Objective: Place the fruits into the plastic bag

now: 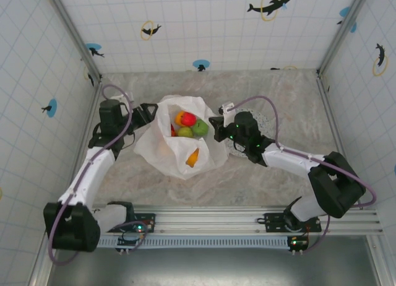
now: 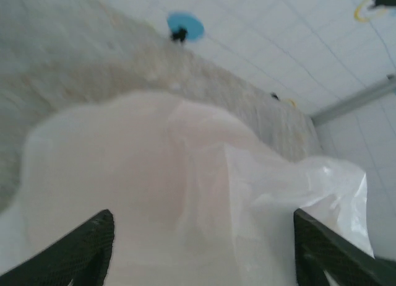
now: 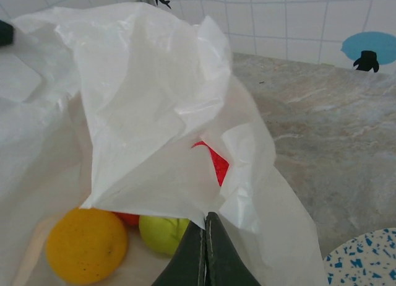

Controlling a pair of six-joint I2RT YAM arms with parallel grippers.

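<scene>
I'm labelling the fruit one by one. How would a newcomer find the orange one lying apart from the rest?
Find the white plastic bag in the middle of the table. The other fruits cluster at its far end. The orange fruit lies alone nearer the arm bases, the one fruit apart from that cluster.

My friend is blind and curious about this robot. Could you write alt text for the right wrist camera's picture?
The right pincer, shut, pinches the edge of a crinkly white plastic bag; inside lie an orange fruit, a green fruit and a red fruit. Part of a speckled plate shows on the marble table at lower right.
</scene>
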